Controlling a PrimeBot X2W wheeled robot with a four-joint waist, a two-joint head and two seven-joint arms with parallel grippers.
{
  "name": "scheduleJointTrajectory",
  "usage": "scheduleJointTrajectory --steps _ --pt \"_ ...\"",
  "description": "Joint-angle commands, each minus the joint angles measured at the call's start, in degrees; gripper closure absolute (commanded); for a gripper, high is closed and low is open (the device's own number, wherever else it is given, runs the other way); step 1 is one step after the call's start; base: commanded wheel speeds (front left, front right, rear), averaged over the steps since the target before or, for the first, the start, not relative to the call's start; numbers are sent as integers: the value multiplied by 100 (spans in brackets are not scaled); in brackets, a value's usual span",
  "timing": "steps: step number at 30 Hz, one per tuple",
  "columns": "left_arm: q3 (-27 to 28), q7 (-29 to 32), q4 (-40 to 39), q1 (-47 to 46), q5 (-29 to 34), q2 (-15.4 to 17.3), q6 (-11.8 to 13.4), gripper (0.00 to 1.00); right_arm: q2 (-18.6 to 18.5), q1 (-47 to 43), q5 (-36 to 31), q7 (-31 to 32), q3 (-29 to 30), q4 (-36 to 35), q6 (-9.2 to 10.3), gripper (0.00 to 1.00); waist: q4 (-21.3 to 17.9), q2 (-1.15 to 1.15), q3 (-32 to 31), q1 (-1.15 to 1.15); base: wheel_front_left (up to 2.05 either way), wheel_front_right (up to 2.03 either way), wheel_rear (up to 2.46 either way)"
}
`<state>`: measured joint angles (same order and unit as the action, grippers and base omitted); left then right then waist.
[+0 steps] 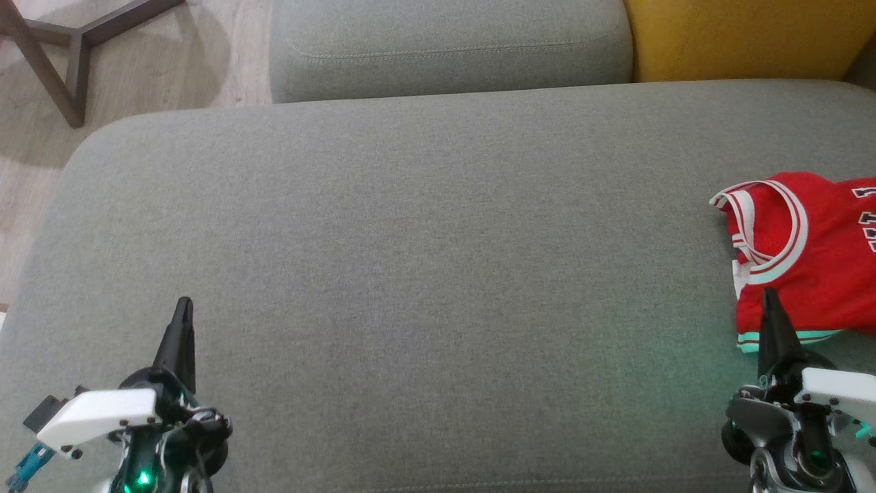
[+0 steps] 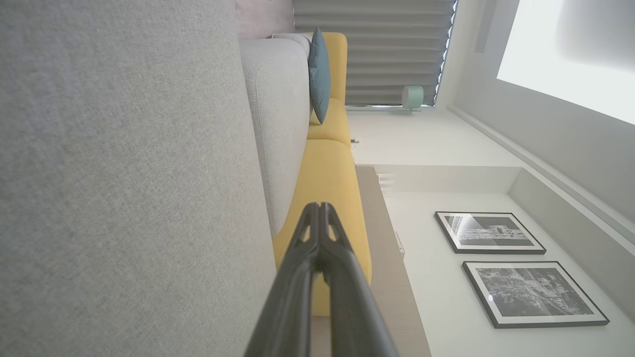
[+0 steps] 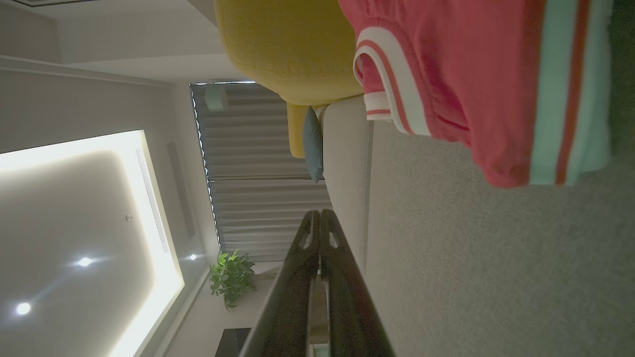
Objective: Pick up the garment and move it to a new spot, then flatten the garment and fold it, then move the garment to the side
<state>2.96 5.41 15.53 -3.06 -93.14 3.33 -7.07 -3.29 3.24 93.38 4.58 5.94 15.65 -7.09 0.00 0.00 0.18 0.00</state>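
The garment [image 1: 807,253] is a red sleeveless jersey with white trim, lying folded at the far right of the grey cushion [image 1: 424,274]; the right wrist view shows the garment [image 3: 476,74] at its upper right. My right gripper [image 1: 770,296] is shut and empty, its tip over the jersey's near hem in the head view. In the right wrist view my right gripper [image 3: 320,213] has its fingertips pressed together beside the cloth. At the lower left my left gripper [image 1: 185,302] is shut and empty above bare cushion, far from the jersey; the left wrist view shows that left gripper [image 2: 320,206] closed.
A second grey cushion [image 1: 452,48] and a yellow cushion [image 1: 746,38] lie behind. A dark wooden table leg [image 1: 61,55] stands on the floor at the upper left. Open cushion surface stretches between the two grippers.
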Motion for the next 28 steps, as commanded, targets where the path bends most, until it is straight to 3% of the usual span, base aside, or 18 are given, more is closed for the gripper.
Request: scheduleJointTrajectory --steps 1,28 --pt "237 12 -153 -302 -2 41 -42 100 -79 279 16 58 -107 -172 -40 100 0 0 0 0 0 0 0" --pt "274 42 -151 -305 30 15 -42 100 -44 284 -25 98 -58 -169 -40 100 0 0 0 0 0 0 0"
